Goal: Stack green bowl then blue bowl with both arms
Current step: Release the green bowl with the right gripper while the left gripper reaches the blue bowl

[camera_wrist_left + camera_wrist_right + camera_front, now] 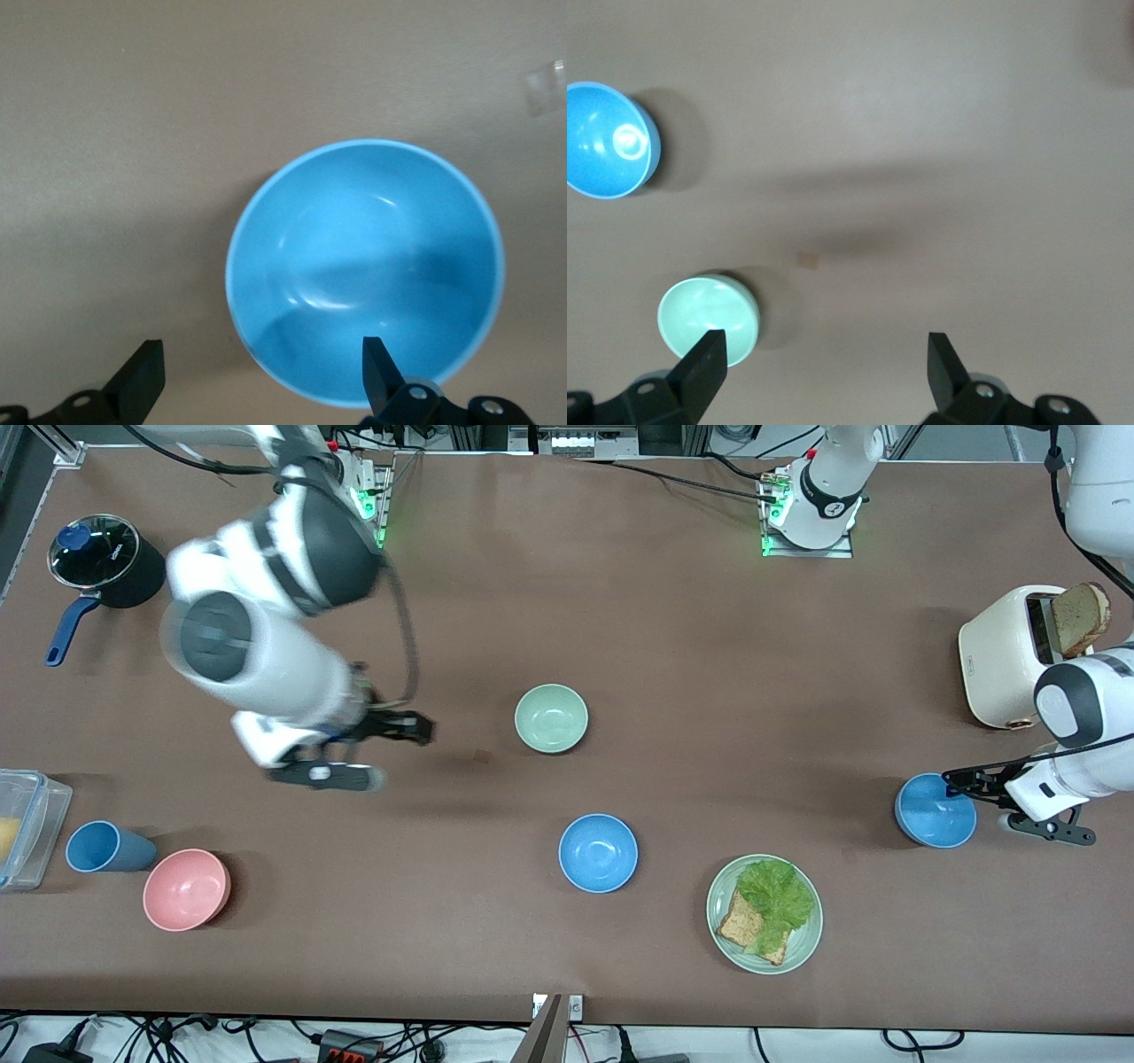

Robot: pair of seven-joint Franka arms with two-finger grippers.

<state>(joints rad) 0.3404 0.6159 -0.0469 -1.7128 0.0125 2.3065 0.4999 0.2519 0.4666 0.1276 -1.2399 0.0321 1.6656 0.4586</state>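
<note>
The pale green bowl [551, 717] stands upright mid-table. One blue bowl [598, 852] stands nearer the front camera than it. A second blue bowl [935, 810] stands toward the left arm's end. My left gripper [957, 784] is open right over this second bowl's rim. In the left wrist view the bowl [365, 270] fills the middle, and the left gripper [261, 376] has one finger over the bowl's inside and one outside it. My right gripper [416, 731] is open and empty above bare table beside the green bowl. The right wrist view shows the right gripper [824, 367], the green bowl [709, 319] and the mid-table blue bowl [607, 139].
A pale green plate [802, 948] with lettuce and toast lies near the front edge. A toaster [1005, 655] stands at the left arm's end. A black pot [106, 558], blue cup [102, 847], pink bowl [186, 888] and clear container [22, 828] are at the right arm's end.
</note>
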